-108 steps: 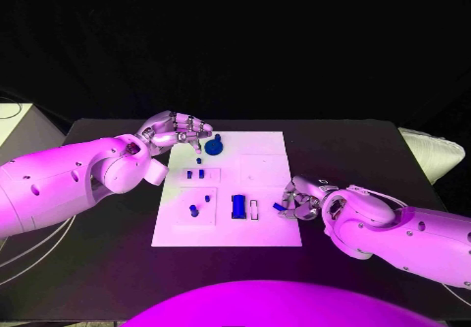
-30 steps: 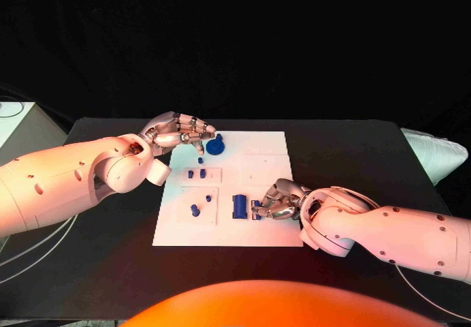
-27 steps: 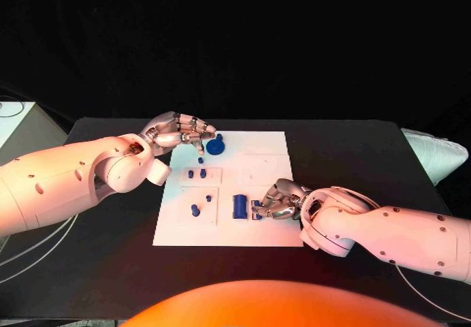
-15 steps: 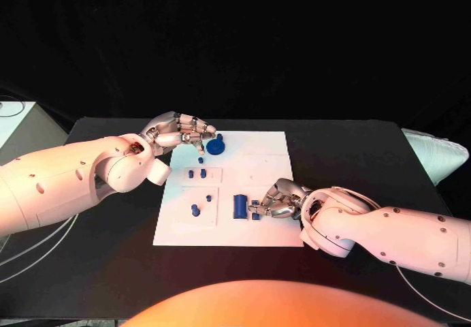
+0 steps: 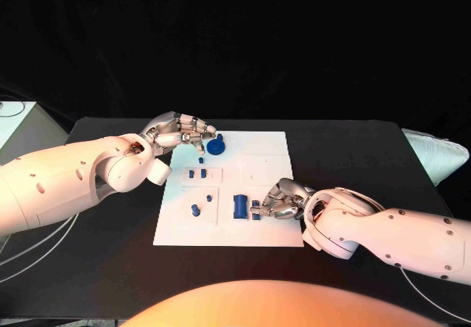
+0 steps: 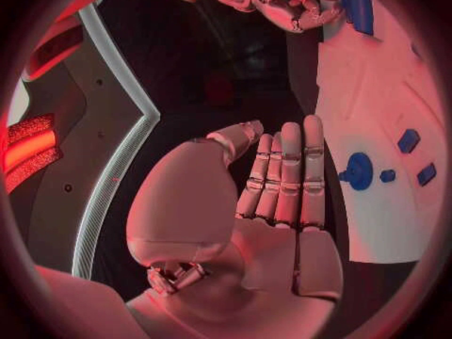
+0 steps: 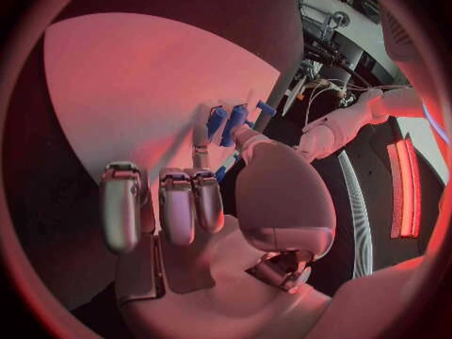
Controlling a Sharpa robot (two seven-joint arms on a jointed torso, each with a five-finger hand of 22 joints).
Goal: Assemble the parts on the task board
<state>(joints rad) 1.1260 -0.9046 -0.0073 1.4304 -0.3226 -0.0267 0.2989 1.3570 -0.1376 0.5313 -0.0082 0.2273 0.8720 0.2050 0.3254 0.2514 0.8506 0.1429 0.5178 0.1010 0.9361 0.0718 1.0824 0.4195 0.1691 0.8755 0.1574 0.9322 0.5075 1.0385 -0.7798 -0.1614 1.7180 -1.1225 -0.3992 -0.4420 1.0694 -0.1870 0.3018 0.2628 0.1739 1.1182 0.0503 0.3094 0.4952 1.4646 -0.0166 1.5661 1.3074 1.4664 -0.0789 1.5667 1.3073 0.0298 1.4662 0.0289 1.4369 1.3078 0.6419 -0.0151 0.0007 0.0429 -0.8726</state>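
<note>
The right hand (image 5: pixel 279 199) has its fingers (image 7: pixel 179 203) curled down over the board (image 5: pixel 265 146), and a small blue part (image 5: pixel 256 204) sits pinched at their tips, just beside the tall blue block (image 5: pixel 239 206) standing near the board's middle. In the right wrist view the thumb reaches to that blue piece against the white surface. Left of the block lie two more small parts (image 5: pixel 201 204), and farther up a pair of short pegs (image 5: pixel 197 174) stand side by side in their recess. At the board's far left corner the left hand (image 5: pixel 180 131) hovers with its fingers bunched together and nothing in them; the left wrist view shows them laid flat side by side, thumb alongside, holding nothing. Just beside those fingers rests a round blue knob (image 5: pixel 214 145), with one tiny part (image 5: pixel 200 161) a little nearer. The board lies in the middle of the black table (image 5: pixel 353 157).
</note>
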